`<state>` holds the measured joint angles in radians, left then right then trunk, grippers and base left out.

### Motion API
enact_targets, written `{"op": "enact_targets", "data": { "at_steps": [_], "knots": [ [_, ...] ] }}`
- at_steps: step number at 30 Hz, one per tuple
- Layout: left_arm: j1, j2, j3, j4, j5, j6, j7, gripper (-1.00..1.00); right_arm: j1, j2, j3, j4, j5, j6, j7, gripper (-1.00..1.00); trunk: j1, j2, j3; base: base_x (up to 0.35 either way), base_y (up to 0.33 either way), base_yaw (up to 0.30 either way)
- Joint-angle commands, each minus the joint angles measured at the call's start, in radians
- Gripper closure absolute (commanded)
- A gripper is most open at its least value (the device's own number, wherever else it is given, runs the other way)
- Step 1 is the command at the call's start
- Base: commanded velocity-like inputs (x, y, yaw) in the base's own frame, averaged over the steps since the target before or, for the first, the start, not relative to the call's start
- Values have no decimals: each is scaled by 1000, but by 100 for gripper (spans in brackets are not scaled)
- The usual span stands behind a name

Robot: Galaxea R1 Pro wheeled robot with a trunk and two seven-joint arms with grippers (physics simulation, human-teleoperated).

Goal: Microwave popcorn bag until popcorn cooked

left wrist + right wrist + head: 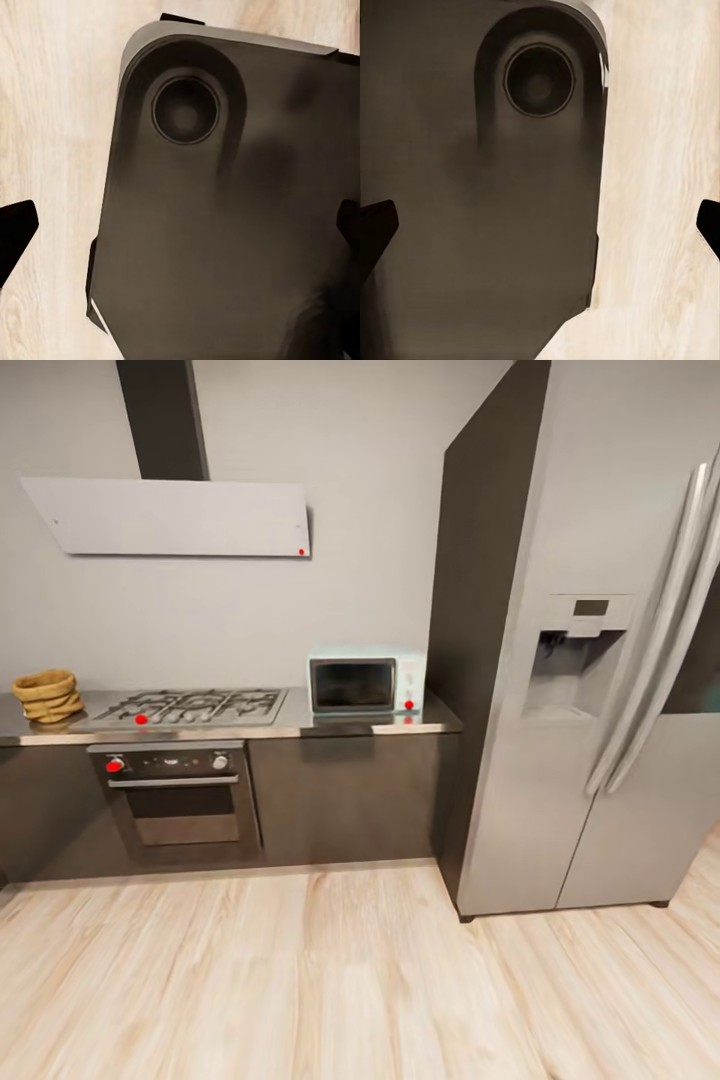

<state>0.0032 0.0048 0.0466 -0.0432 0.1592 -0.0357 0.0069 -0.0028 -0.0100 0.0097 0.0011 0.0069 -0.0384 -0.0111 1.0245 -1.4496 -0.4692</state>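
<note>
Popcorn bag (47,695) at countertop (300,722) left end; microwave (366,684) right end beside fridge (590,660). Both claws spread, empty.

The surface (330,728) runs off the head view's left edge; the refrigerator (600,660) is cropped at right. Dark fingers (13,234) poke in from wrist-view borders, tips in view, the rest cut off.

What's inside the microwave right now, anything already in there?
The microwave sits shut on the countertop. Its dark glass door shows no shape behind it, so the cavity cannot be judged from here. The popcorn bag stands at the counter's far end, beyond the gas hob.
</note>
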Motion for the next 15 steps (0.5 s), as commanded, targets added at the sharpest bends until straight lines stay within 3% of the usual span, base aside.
{"op": "enact_targets", "data": {
  "at_steps": [1,9,15],
  "knots": [
    [0,0,4,-1,4,-1,1,-100,0,0,1,0,1,-3,-1,-100,0,0,-1,271,0,0],
    [0,1,4,-1,5,-1,1,-100,0,4,0,0,1,-3,-1,-100,0,0,-1,271,0,2],
    [1,0,4,-1,5,-1,1,-100,0,2,-1,0,1,-3,-1,-100,0,0,-1,271,0,161]
  ]
}}
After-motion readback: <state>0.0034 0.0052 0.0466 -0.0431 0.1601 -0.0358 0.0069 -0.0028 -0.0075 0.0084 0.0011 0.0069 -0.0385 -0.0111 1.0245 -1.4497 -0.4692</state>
